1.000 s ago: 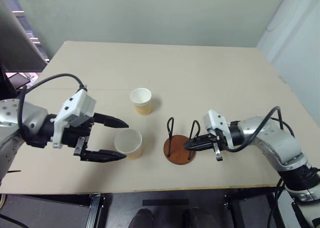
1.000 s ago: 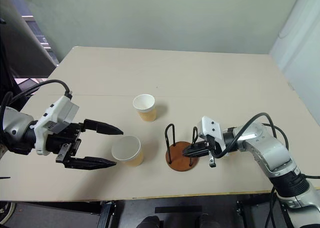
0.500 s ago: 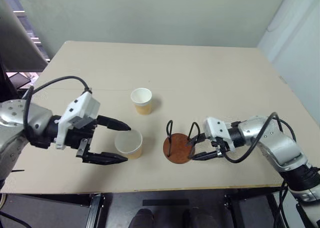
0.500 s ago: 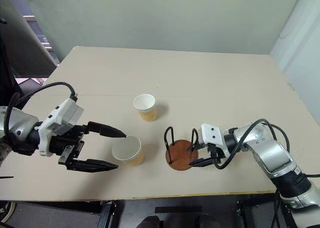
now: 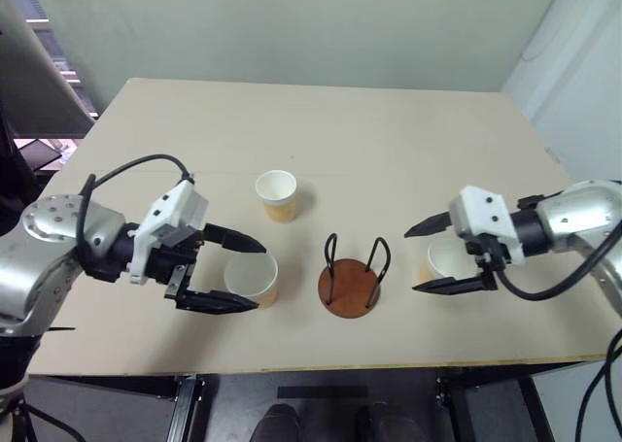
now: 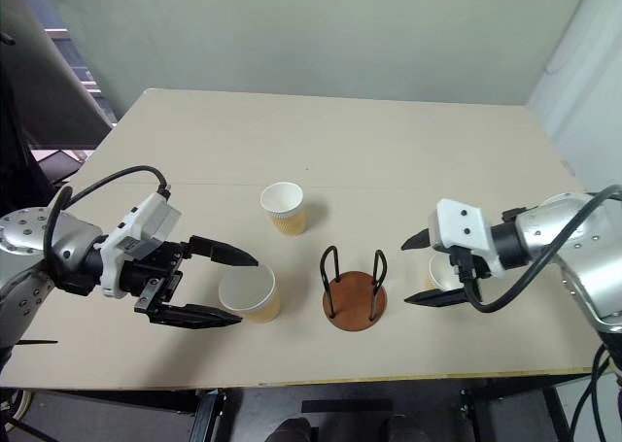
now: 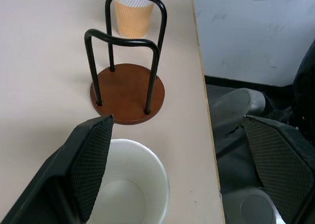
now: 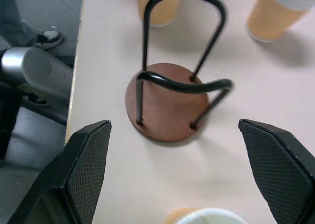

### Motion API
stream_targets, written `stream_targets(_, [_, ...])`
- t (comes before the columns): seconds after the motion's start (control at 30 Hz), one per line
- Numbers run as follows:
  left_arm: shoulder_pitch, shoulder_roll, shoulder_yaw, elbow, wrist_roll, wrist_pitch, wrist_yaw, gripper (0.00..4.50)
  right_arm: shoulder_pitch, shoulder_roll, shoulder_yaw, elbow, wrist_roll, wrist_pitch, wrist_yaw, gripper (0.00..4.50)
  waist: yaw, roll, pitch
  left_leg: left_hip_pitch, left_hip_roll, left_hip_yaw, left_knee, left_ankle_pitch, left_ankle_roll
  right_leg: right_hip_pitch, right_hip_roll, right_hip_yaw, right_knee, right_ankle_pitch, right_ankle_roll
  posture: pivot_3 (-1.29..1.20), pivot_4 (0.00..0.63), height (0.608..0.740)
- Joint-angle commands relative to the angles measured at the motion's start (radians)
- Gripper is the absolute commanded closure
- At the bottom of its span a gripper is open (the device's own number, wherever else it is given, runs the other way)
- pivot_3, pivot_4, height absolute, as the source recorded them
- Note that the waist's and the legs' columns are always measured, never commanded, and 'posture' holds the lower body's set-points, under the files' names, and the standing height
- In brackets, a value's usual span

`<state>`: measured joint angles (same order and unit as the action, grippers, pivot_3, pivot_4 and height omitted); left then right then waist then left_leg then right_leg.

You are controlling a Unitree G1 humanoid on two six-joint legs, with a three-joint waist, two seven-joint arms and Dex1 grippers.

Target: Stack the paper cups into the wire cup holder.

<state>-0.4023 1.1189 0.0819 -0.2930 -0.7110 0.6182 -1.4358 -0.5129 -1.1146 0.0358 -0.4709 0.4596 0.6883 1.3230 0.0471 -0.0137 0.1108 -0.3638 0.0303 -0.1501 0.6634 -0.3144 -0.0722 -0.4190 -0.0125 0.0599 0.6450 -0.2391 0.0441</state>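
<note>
The wire cup holder (image 5: 350,285) stands empty near the table's front edge, a brown disc with two black wire loops. To its left is a paper cup (image 5: 253,277) with my left gripper (image 5: 258,278) open above it; the left wrist view shows this cup (image 7: 125,194) low between the fingers. To the holder's right, a second paper cup (image 5: 449,260) sits below the open fingers of my right gripper (image 5: 413,260). A third paper cup (image 5: 276,195) stands alone farther back. All three cups are upright.
The beige table (image 5: 389,141) has its front edge nearer me than both grippers. A black cable (image 5: 126,170) loops over my left arm. A pale wall stands past the table's right side.
My right gripper was shut at the holder's right loop; it has opened, lifted and swung right, and now hovers above the right cup. The left gripper stays open above its cup.
</note>
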Motion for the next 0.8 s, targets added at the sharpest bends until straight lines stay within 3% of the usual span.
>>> stream_targets(0.03, [-0.02, -0.01, -0.011, 0.002, 0.013, -0.026, -0.021, 0.0, 0.147, -0.112, -0.13, -0.045, 0.004, 0.026, 0.02, 0.31, 0.01, 0.0, 0.0, -0.001, 0.0, -0.001, 0.0, 0.0, 0.0, 0.0, 0.0, 0.0, 0.0, 0.0, 0.0, 0.0, 0.15, 0.74])
stream_targets(0.2, [-0.017, -0.028, -0.039, 0.009, 0.045, -0.041, -0.017, 0.0, 0.258, -0.14, -0.115, 0.021, -0.092, -0.052, -0.047, 0.31, 0.004, 0.0, 0.0, 0.001, 0.001, 0.002, 0.0, 0.0, 0.0, 0.0, 0.0, 0.002, 0.0, 0.0, 0.0, 0.0, 0.15, 0.74])
stream_targets(0.53, [0.022, -0.053, -0.013, -0.035, 0.074, -0.035, 0.066, 0.0, 0.194, -0.048, 0.054, 0.103, -0.189, -0.139, -0.077, 0.31, -0.004, 0.0, 0.0, 0.006, 0.002, 0.003, 0.0, -0.002, 0.003, 0.002, 0.002, 0.004, 0.002, 0.001, 0.001, 0.0, 0.15, 0.74])
stream_targets(0.63, [0.042, -0.056, 0.006, -0.051, 0.074, -0.036, 0.098, 0.0, 0.172, -0.033, 0.083, 0.126, -0.211, -0.166, -0.066, 0.91, -0.005, 0.0, 0.0, 0.006, 0.002, 0.004, 0.0, -0.002, 0.003, 0.002, 0.002, 0.004, 0.001, 0.001, 0.001, 0.0, 0.15, 0.74])
stream_targets(0.8, [0.065, -0.094, 0.053, -0.072, 0.063, -0.05, 0.167, 0.0, 0.144, -0.027, 0.099, 0.161, -0.223, -0.2, -0.044, 2.71, -0.003, 0.0, 0.0, 0.006, 0.002, 0.005, 0.0, -0.002, 0.003, 0.002, 0.002, 0.004, 0.001, 0.001, 0.001, 0.0, 0.15, 0.74])
